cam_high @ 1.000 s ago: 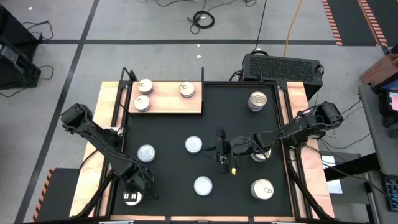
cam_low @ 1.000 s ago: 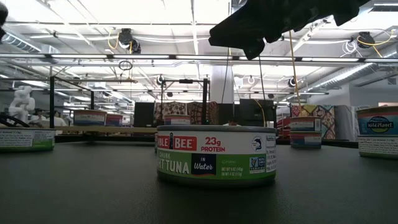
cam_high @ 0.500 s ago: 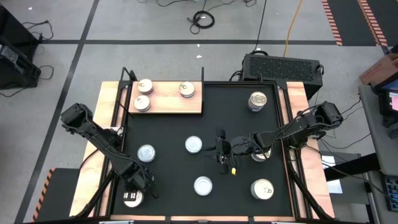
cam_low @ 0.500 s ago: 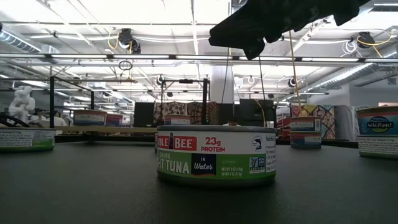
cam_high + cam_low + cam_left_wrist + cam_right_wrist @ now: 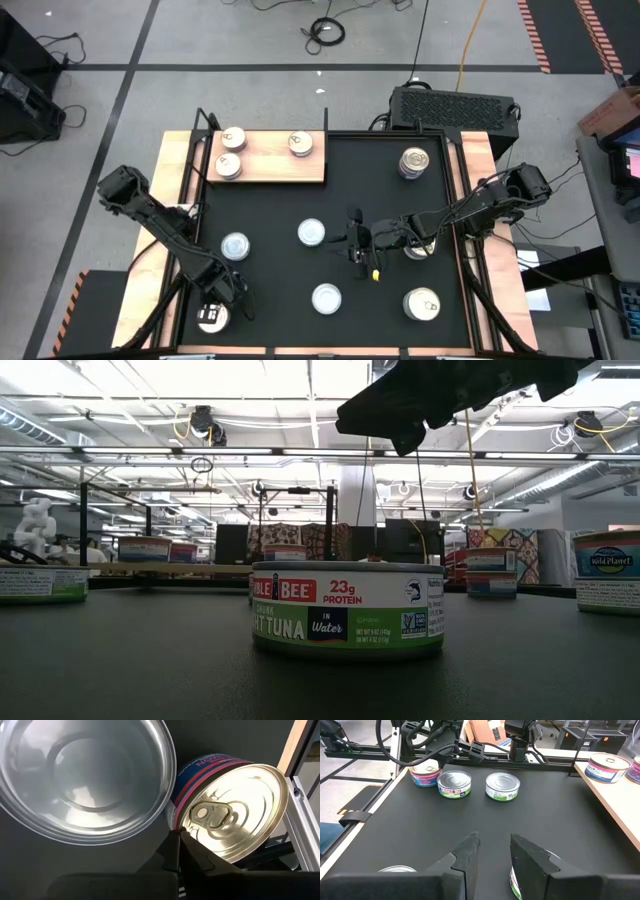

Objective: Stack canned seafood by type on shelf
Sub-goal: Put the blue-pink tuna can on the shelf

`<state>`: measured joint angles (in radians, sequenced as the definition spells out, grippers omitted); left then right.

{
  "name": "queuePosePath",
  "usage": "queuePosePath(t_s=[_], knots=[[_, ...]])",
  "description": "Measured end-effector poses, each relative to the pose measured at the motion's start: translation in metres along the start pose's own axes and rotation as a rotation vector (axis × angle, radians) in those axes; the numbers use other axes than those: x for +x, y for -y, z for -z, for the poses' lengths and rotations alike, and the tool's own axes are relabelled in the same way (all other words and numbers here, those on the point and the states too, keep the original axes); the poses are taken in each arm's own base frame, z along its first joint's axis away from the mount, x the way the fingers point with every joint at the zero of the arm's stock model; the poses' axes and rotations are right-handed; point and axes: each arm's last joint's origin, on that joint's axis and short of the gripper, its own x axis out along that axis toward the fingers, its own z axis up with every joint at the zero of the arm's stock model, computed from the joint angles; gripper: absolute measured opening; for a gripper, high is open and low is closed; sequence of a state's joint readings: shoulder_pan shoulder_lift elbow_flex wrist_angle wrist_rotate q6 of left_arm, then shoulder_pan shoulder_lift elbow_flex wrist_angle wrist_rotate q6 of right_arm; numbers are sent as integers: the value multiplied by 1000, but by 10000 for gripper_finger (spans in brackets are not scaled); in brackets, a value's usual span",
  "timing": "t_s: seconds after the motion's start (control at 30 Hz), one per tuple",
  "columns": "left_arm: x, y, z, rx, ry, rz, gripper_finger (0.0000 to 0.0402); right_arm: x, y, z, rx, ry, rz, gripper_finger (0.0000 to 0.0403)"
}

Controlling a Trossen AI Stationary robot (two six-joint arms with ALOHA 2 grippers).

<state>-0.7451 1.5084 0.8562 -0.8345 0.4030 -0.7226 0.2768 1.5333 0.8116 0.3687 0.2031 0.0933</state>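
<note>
**Tins spread over the mat, three on the shelf, left gripper shut above a gold lid**

The black mat (image 5: pixel 330 210) covers most of the table, and the shelf (image 5: pixel 272 158), a pale wooden board, lies along its far left corner. Three gold-lidded tins (image 5: pixel 230 167) sit on the board: two close together at its left end and one (image 5: pixel 300 144) apart toward the right.

Off the board, two stacked tins stand near the far right of the mat. Three silver-topped tins lie in the middle: one (image 5: pixel 235 246) at the left, one (image 5: pixel 312 233) at the centre, one (image 5: pixel 326 297) nearer the front. A gold-lidded tin (image 5: pixel 422 304) sits at the front right, and another tin (image 5: pixel 416 246) is partly hidden under the right arm. From table height the nearest tin (image 5: pixel 347 610) shows a green tuna label.

The left gripper (image 5: pixel 212 315) hangs at the mat's front left corner, its fingers (image 5: pixel 175 851) pressed together with nothing between them, directly over the pull-tab tin (image 5: pixel 230 810) with a red and blue band; a silver tin (image 5: pixel 85 775) lies just beside that one.

The right gripper (image 5: pixel 356 240) hovers over the mat's centre, fingers (image 5: pixel 470 851) parted and empty.
</note>
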Motion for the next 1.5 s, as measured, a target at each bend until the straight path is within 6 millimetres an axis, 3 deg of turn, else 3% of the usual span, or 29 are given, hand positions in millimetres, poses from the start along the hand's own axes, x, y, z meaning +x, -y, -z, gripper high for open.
queuePosePath(t_s=[0.53, 0.93, 1.3, 1.5], knots=[[-42, -12, -8, -17, 190, 114, 1, 0, 0, 0, 1, 4, 0, 105], [-52, -18, -23, 44, 322, 123, 0, 0, 0, 0, -3, 4, 0, 105], [-62, -36, -36, 61, 412, 86, 0, 0, 0, 0, -3, 5, 0, 105], [-74, -26, -40, 95, 444, 127, 0, 0, 0, 0, -3, 4, 0, 105]])
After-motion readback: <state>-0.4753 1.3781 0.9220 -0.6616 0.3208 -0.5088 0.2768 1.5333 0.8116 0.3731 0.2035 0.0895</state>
